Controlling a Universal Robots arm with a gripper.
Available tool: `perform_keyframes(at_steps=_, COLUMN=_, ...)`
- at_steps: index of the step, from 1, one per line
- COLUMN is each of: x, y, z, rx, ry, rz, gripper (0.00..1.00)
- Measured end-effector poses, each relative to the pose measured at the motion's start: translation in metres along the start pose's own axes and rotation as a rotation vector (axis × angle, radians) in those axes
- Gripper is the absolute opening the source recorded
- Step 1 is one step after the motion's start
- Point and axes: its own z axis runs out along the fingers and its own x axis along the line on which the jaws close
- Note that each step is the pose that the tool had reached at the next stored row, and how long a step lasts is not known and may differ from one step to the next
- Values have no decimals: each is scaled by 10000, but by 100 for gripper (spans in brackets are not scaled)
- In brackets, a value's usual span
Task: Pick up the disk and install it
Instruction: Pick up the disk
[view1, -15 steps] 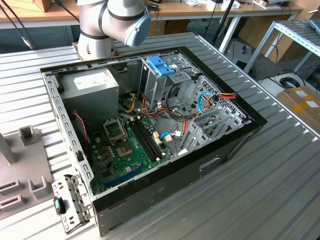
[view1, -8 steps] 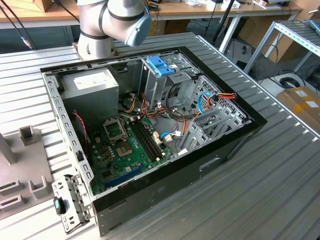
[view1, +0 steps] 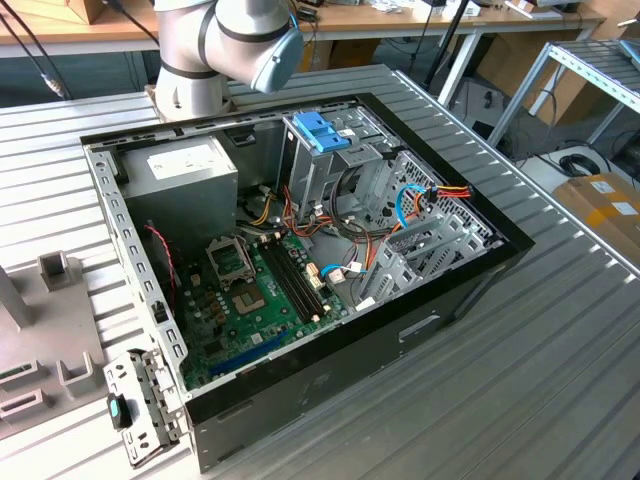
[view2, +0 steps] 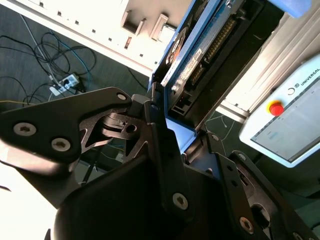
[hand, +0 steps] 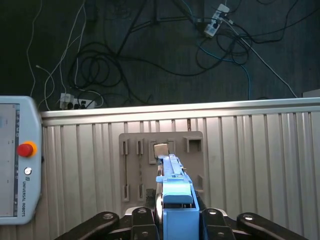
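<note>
In both wrist views my gripper (hand: 176, 219) is shut on the disk (hand: 174, 186), a flat dark drive in a bright blue carrier. In the first wrist view the disk stands edge-on between the black fingers (hand: 141, 216), high over the ribbed table (hand: 250, 150). The second wrist view shows the disk (view2: 200, 55) from its flat side, with its connector edge and label in sight, clamped in the gripper (view2: 182, 132). In the exterior view the open computer case (view1: 470, 290) lies on the table, with an upright metal drive cage (view1: 325, 165) topped by a light blue tab (view1: 322, 130).
A grey fixture plate (hand: 145, 165) with slots lies on the table under the disk. A teach pendant (hand: 17, 165) hangs at the table edge. Cables and power strips cover the floor (hand: 150, 55). The arm's base (view1: 190, 85) stands behind the case, and a loose metal bracket (view1: 140, 405) sits near its front corner.
</note>
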Motion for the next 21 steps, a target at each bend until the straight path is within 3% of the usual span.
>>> perform_keyframes(at_steps=18, x=191, y=-14, z=-6, rx=0, ry=0, rz=0, gripper=37)
perform_keyframes(at_steps=21, x=199, y=-36, z=-6, rx=0, ry=0, rz=0, gripper=37)
